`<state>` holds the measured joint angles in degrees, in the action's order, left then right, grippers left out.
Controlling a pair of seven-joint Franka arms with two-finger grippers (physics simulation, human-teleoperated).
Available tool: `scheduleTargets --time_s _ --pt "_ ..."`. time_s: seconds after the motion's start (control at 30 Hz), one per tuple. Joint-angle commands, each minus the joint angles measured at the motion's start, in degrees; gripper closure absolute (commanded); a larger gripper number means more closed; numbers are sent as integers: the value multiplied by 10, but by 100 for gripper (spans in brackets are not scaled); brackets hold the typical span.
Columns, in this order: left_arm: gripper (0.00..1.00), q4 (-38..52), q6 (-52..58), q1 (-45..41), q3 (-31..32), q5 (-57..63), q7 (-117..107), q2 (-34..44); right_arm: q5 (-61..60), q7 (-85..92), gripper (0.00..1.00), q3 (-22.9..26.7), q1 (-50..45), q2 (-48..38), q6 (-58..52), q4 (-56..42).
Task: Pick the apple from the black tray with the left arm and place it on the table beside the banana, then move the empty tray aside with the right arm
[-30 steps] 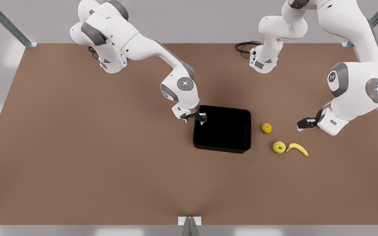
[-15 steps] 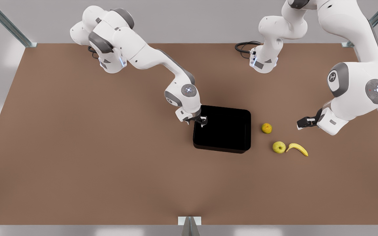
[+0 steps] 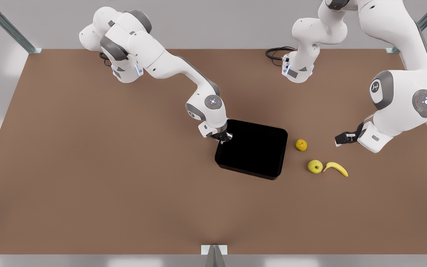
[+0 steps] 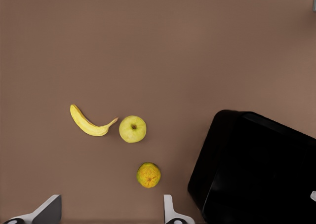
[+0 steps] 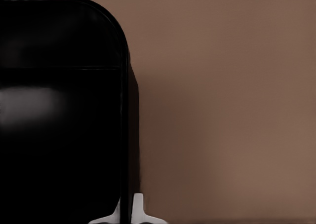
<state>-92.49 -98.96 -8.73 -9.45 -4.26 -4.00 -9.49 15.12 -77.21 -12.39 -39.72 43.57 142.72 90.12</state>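
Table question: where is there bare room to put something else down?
The table is bare across the front view's left, from the tray outward, and along the near edge. It is crowded right of the tray: orange fruit, apple, banana.

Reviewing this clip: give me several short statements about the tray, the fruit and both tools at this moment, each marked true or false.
1. The apple lies in the black tray. False: it is on the table, beside the banana.
2. The right tool is shut on the tray's rim. True.
3. The left tool holds the banana. False: it hangs open above the table, holding nothing.
4. The orange-yellow fruit sits on the table between tray and apple. True.
5. The tray holds no fruit. True.
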Motion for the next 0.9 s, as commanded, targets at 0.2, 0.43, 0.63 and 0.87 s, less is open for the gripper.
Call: scheduleTargets --time_s 0.2,0.43,0.63,0.87 --pt "0 0 1 0 0 1 0 0 0 -7 89 -7 4 -38 -11 -5" --pt "0 0 0 0 0 1 0 0 -48 202 96 -2 47 -132 -159 -5" --pt "0 0 1 0 0 1 0 1 -136 473 96 63 70 -206 -278 -4" --pt "0 0 1 0 0 1 0 1 -234 857 97 242 71 -237 -330 -6"
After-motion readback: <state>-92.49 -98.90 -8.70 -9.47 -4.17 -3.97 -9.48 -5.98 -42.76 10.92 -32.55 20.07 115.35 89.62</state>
